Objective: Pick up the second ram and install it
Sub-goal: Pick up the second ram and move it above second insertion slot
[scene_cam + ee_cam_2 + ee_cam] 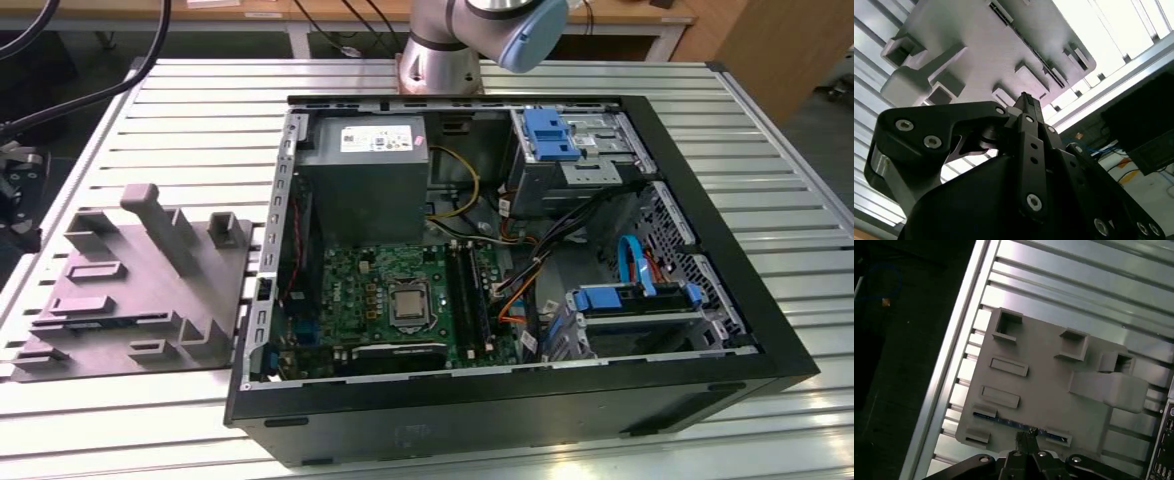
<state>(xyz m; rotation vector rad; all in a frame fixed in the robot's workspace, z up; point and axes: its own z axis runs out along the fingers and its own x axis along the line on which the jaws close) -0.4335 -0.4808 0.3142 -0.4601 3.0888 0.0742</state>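
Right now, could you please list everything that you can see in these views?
second ram: one, blue-green, in a slot of the fixture
fixture: one, grey, on the table, at the exterior view's left of the case
computer case: one, black, open, on the table
motherboard: one, green, inside the case
power supply: one, grey, inside the case
drive brackets: two, blue, inside the case
table: one, silver, slotted
robot arm: one, silver and blue-grey, beyond the case
gripper: one, black, well above the second ram
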